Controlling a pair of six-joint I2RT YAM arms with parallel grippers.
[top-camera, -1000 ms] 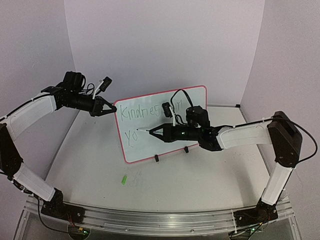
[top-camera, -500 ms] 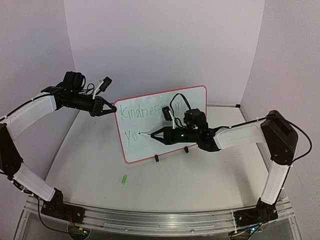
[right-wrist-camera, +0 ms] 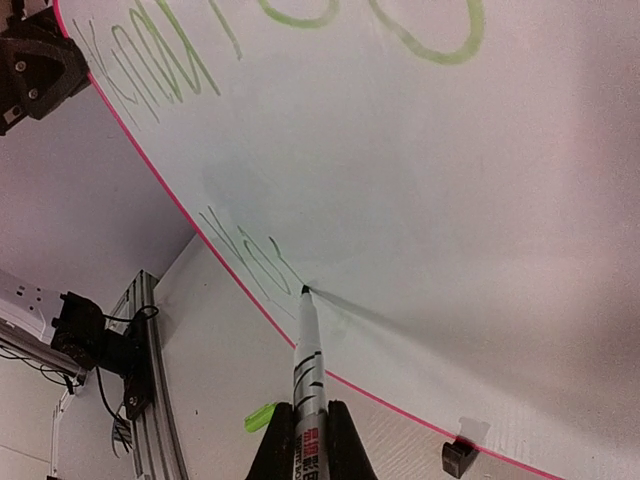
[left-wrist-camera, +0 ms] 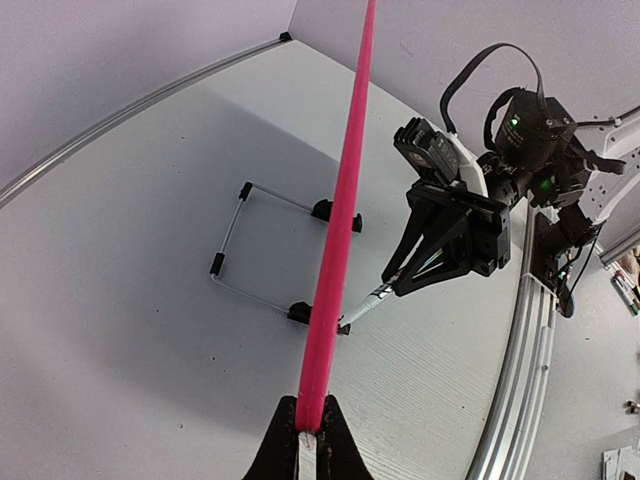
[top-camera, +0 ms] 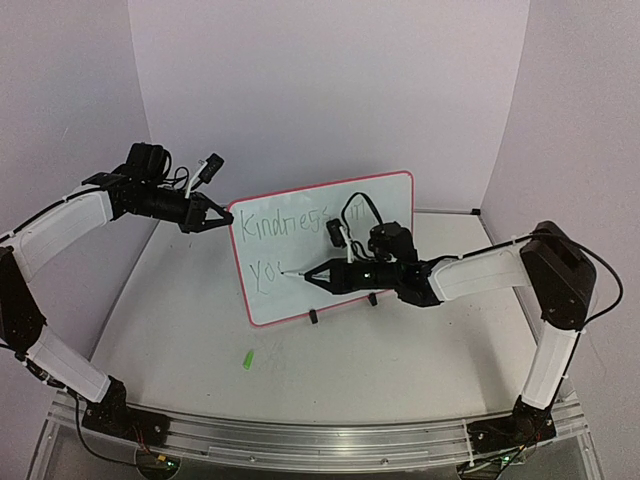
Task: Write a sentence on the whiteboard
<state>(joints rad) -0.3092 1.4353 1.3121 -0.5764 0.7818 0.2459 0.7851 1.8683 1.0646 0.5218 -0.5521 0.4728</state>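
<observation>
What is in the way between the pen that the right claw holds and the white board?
Nothing visible. The right gripper holds the marker, and its tip meets the whiteboard just after the second line of the sentence.

The whiteboard (top-camera: 300,298) stands on the table (top-camera: 420,370), the left gripper (top-camera: 222,217) on its upper left corner. Before it, the right gripper (top-camera: 310,272) presses a marker (top-camera: 293,271) against its lower left; a cap (top-camera: 247,359) lies nearer.

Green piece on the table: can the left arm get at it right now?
Probably not: the left gripper is shut on the whiteboard at its rim, though nothing stands between it and the green piece.
</observation>
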